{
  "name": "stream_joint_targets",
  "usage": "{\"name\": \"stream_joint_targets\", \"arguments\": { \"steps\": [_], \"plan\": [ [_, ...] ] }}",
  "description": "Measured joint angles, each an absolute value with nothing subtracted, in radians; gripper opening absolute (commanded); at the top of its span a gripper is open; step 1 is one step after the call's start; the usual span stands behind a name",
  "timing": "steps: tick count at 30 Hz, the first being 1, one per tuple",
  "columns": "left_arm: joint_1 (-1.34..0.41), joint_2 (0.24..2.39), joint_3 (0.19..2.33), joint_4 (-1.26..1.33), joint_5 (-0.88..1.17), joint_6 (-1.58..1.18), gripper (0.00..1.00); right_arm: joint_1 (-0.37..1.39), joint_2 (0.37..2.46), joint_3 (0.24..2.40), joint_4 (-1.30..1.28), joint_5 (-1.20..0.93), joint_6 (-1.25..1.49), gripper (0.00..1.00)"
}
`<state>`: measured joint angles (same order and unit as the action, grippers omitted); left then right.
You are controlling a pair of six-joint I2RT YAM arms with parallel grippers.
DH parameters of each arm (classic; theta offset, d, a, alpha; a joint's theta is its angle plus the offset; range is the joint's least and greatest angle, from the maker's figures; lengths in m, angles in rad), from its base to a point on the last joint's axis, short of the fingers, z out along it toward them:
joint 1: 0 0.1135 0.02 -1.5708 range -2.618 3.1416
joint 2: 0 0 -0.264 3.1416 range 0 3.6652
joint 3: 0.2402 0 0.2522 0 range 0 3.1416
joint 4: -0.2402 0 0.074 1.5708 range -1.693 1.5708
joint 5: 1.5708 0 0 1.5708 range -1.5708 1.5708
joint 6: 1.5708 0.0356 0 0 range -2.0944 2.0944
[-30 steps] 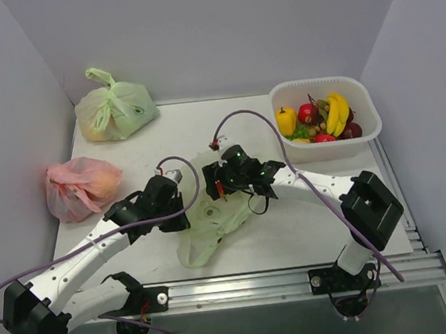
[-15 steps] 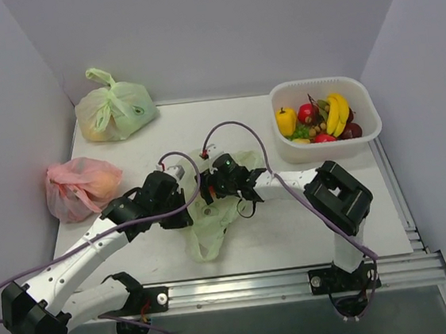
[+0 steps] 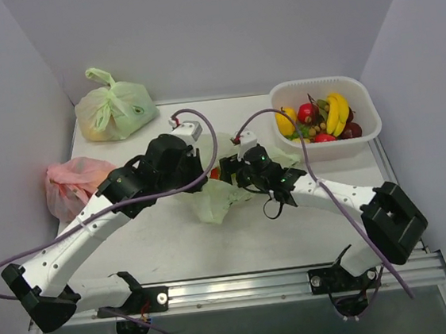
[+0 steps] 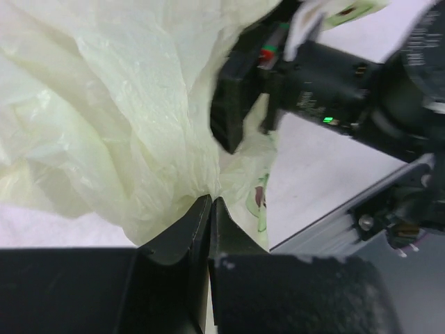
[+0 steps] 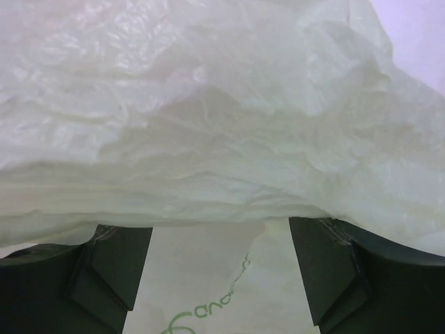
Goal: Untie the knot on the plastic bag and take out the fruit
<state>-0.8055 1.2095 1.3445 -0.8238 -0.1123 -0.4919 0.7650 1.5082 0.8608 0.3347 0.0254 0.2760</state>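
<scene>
On the white table, walled left, back and right: both arms reaching in toward the middle. At the far right corner, a white tub heaped with the fruit: bananas, a yellow bell-like piece, small red ones. Judging from that heap, emptying largely done.

Between the arms, hanging from the left claw, the plastic bag: limp and crumpled, with no bulge showing through the film. Clamped on a fold of it, jaws together with film pinched at the tips: the left gripper. Spread wide just to its right, with film draped across in front but nothing nipped between the fingers: the right gripper.

No sight of the knot in any view. Probably untied, given the slack, empty-looking film, though impossible to confirm. Left to do, at a guess: checking for a last piece inside, then letting go.

Plenty of bare surface at the centre and toward the near rail. Tighter along the left wall, with a pink-red bag close by the left arm, and in the far left corner, with a second green bag. Tub near the right arm's reach, so little slack for swinging that way.
</scene>
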Motion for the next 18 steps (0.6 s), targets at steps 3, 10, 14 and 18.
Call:
{"name": "stream_joint_targets", "arguments": {
  "steps": [3,10,14,18],
  "plan": [
    [-0.908,1.242,1.407,-0.793,-0.101,-0.485,0.00,0.748,1.427,0.815,0.329,0.053,0.285,0.79],
    [-0.920,1.147,1.155,-0.797,-0.122,-0.549,0.00,0.748,1.385,0.757,0.253,0.075,0.289,0.78],
    [-0.896,1.093,0.969,-0.848,-0.158,-0.601,0.00,0.748,1.385,0.749,0.205,0.080,0.291,0.78],
    [-0.894,1.086,0.886,-0.868,-0.188,-0.630,0.00,0.748,1.388,0.749,0.169,0.083,0.299,0.74]
  ]
}}
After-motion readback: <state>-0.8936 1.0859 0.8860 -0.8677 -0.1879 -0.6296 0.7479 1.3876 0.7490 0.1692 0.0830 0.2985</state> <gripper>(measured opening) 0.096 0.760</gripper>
